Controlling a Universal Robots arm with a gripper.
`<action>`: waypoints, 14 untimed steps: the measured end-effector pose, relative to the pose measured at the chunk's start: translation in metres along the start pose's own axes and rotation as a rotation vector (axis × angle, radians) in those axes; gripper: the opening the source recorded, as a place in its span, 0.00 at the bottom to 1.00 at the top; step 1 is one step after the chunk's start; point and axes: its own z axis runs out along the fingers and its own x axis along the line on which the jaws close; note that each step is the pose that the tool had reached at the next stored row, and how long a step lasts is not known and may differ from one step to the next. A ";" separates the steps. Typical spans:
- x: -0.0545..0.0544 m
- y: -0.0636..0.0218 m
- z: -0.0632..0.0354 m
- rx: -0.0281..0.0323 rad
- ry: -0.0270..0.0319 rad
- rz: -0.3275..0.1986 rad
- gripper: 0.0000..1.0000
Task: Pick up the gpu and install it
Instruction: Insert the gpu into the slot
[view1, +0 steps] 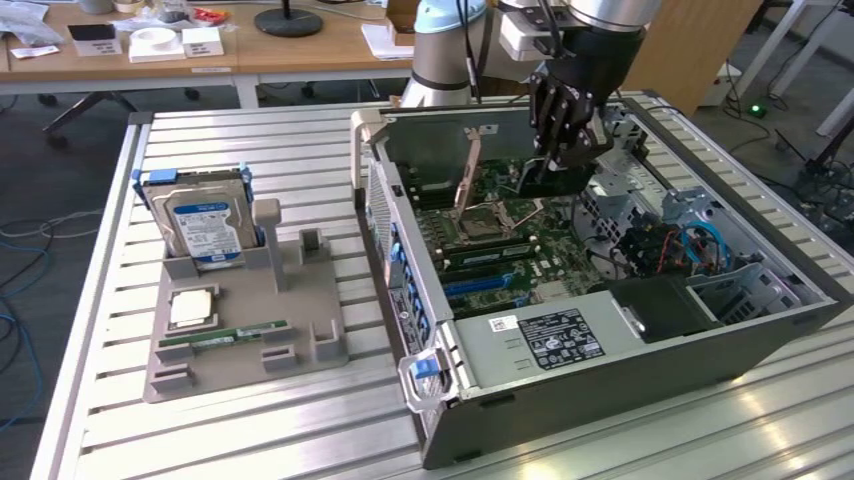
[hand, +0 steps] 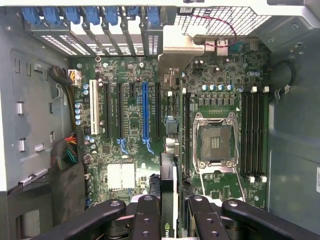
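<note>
Wrist view shows my gripper (hand: 170, 212) clamped on the gpu (hand: 168, 175), edge-down above the motherboard (hand: 130, 125) beneath me. It seems light, stiff and fragile; gripping its upper edge suits.

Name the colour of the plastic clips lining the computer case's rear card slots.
Blue; the plastic card-slot clips show best in the wrist view.
</note>
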 end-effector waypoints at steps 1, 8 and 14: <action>0.000 0.0000 0.0004 0.0000 -0.0002 0.000 0.26; 0.000 0.0001 0.0055 0.0007 0.0001 -0.001 0.26; 0.000 0.0002 0.0075 0.0009 -0.0004 -0.001 0.26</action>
